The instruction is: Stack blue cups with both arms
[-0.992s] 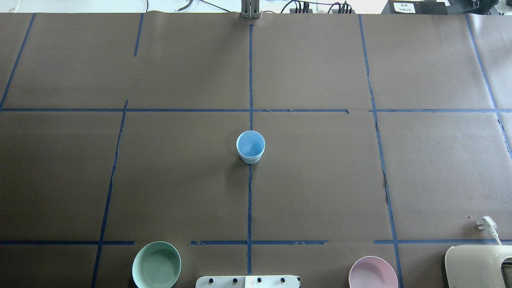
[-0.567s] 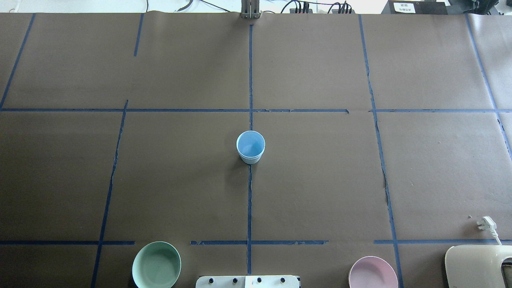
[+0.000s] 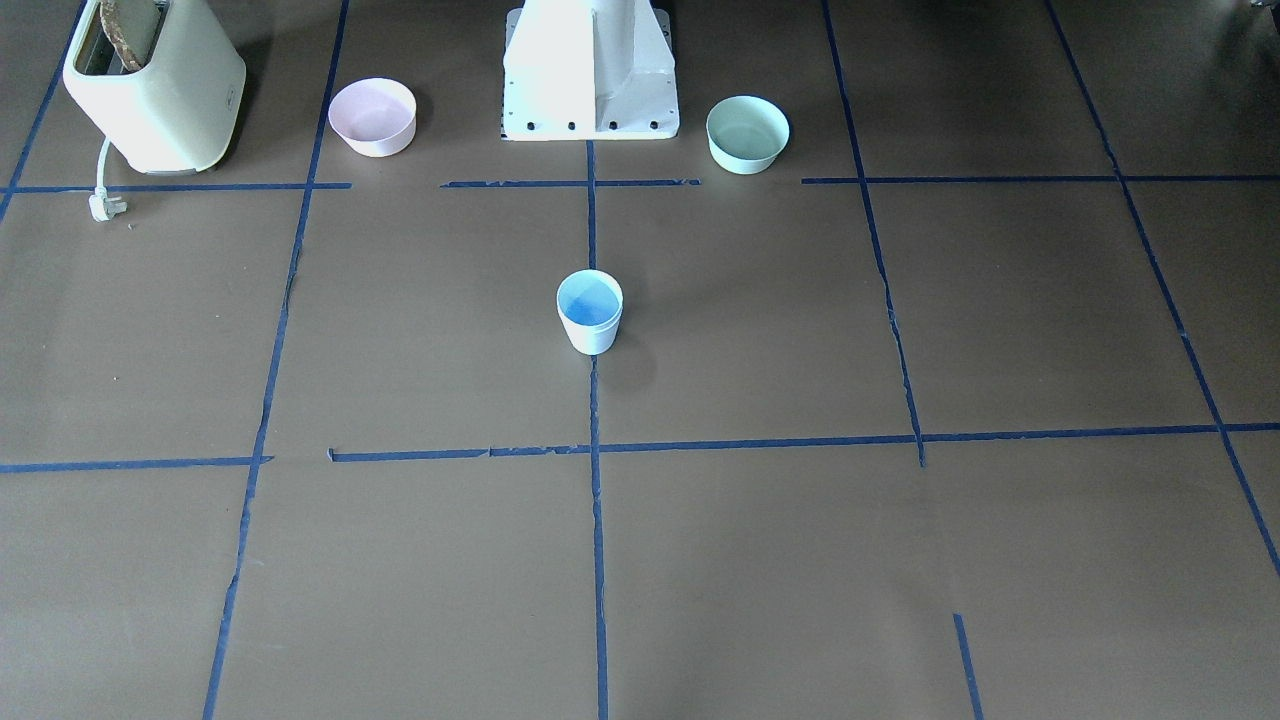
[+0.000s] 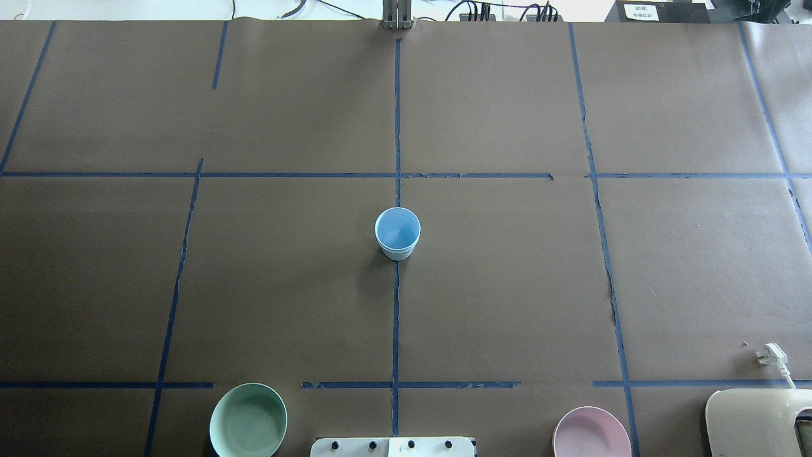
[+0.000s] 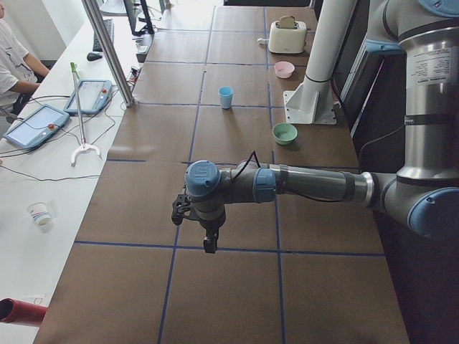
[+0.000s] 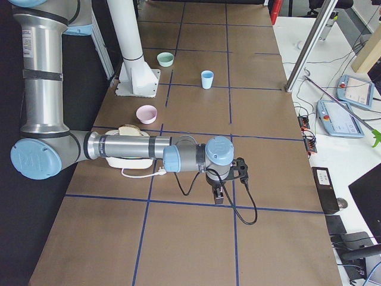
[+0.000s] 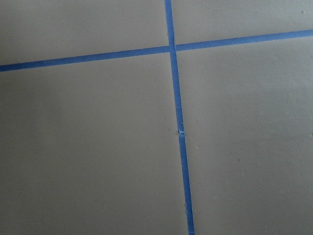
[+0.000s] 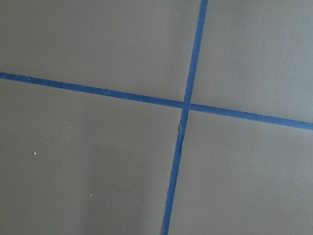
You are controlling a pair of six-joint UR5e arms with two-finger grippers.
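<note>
A pale blue cup (image 4: 397, 233) stands upright at the table's centre on the blue tape line. It also shows in the front view (image 3: 590, 312) and both side views (image 5: 226, 97) (image 6: 206, 79). A double rim line suggests two cups nested, though only one cup shape shows. My left gripper (image 5: 209, 244) hangs over the table's left end, far from the cup, and I cannot tell if it is open or shut. My right gripper (image 6: 218, 196) hangs over the right end, and I cannot tell its state either. Both wrist views show only brown paper and tape.
A mint-green bowl (image 4: 248, 420) and a pink bowl (image 4: 591, 433) sit either side of the white base pedestal (image 3: 590, 70). A cream toaster (image 3: 150, 85) with a loose plug (image 4: 771, 355) stands near the pink bowl. A seated operator (image 5: 14, 57) is at the far side.
</note>
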